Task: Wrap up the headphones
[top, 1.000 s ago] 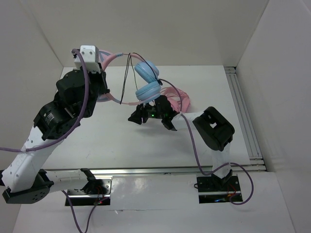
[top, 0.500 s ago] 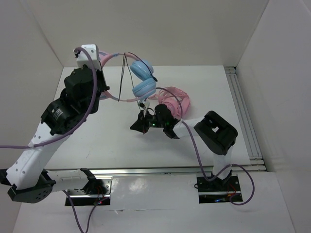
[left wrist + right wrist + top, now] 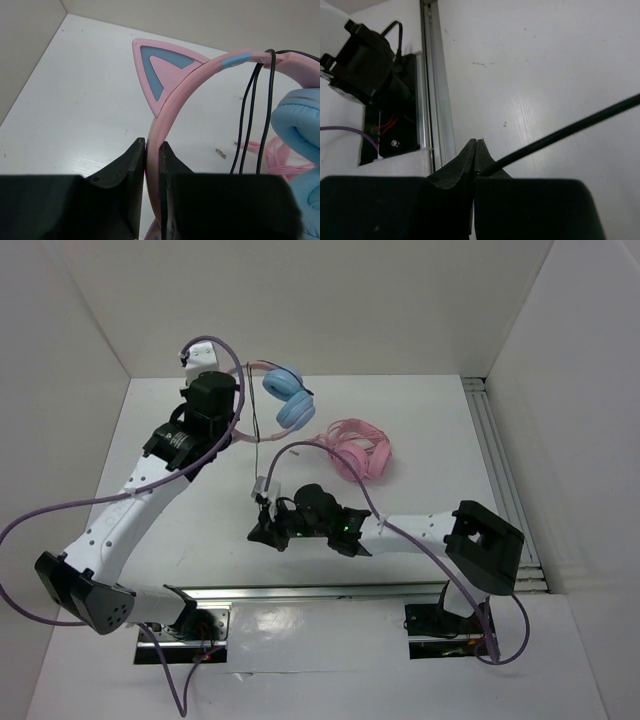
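The headphones (image 3: 286, 396), with light blue ear cups and a thin pink headband, hang in the air at the back of the table. My left gripper (image 3: 236, 418) is shut on the headband (image 3: 200, 75), just below a pink cat ear (image 3: 155, 70). A blue ear cup (image 3: 295, 130) shows at the right. The thin black cable (image 3: 272, 465) loops over the headband (image 3: 250, 115) and runs down towards me. My right gripper (image 3: 262, 530) is shut on the cable (image 3: 570, 127) low over the table, left of centre; its tips (image 3: 476, 142) meet.
All-pink headphones (image 3: 356, 450) with a coiled pink cable lie on the table right of the blue ones. A metal rail (image 3: 437, 100) runs along the near table edge, and another rail (image 3: 500, 470) along the right. White walls enclose the back and sides.
My right gripper has moved left and towards the near edge, drawing the cable out. My left arm has swung forward and lower, and the headphones shifted slightly left and back.
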You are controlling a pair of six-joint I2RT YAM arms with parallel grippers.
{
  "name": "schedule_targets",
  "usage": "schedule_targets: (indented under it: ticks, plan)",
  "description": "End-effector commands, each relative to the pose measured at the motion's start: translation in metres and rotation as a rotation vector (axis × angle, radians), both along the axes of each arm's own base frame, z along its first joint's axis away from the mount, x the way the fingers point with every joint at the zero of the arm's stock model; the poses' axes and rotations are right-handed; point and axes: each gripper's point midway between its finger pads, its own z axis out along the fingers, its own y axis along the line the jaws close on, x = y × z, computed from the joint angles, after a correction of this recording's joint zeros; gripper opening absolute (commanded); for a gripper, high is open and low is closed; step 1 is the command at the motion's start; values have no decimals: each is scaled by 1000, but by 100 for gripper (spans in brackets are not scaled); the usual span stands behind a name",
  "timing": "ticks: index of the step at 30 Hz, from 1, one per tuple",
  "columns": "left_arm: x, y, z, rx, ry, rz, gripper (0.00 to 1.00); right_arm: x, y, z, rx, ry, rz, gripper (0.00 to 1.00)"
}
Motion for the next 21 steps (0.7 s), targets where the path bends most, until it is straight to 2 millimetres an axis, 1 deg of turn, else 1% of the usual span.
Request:
schedule_targets:
  ticks: [1, 2, 3, 4, 5, 6, 8, 10, 11, 12, 13, 14, 15, 16, 17, 18, 19, 21]
  plan:
    - [19, 1, 28, -142, -168, 59, 0, 2, -8, 6, -144, -124, -66, 0]
    - [24, 4, 20, -119, -151, 66, 0, -6, -8, 13, -157, -155, -73, 0]
    - [23, 5, 11, -91, -127, 62, 0, -9, -15, 6, -225, -165, -88, 0]
    - [31, 6, 0, -62, -103, 68, 0, 1, -18, 15, -248, -217, -149, 0]
    - [31, 9, -5, -28, -81, 52, 0, -5, -20, 23, -261, -242, -158, 0]
    - [34, 6, -20, -14, -47, 43, 0, -2, -28, 22, -307, -266, -185, 0]
    - [35, 9, -34, 42, -26, 39, 0, -5, -33, 32, -308, -285, -196, 0]
    - [36, 9, -49, 56, -16, 12, 0, -6, -41, 46, -304, -306, -213, 0]
    - [35, 7, -50, 80, -14, -20, 0, -1, -46, 52, -315, -327, -239, 0]
    - [35, 0, -57, 78, 3, -68, 0, -3, -50, 57, -333, -344, -237, 0]
    - [36, -5, -57, 79, 7, -96, 0, -1, -53, 57, -349, -346, -250, 0]
    - [37, -5, -58, 96, 17, -123, 0, 4, -58, 58, -373, -365, -272, 0]
    - [38, -8, -55, 97, 12, -143, 0, 5, -62, 62, -384, -379, -275, 0]
    - [38, -14, -60, 108, 43, -191, 0, 5, -66, 64, -406, -379, -280, 0]
    - [37, -15, -59, 134, 54, -214, 0, 3, -67, 66, -421, -393, -274, 0]
    - [38, -17, -67, 155, 81, -233, 0, -1, -67, 67, -431, -402, -258, 0]
    - [38, -22, -68, 158, 85, -269, 0, 0, -70, 68, -435, -405, -266, 0]
    - [35, -25, -77, 186, 115, -310, 0, 0, -71, 79, -425, -431, -290, 0]
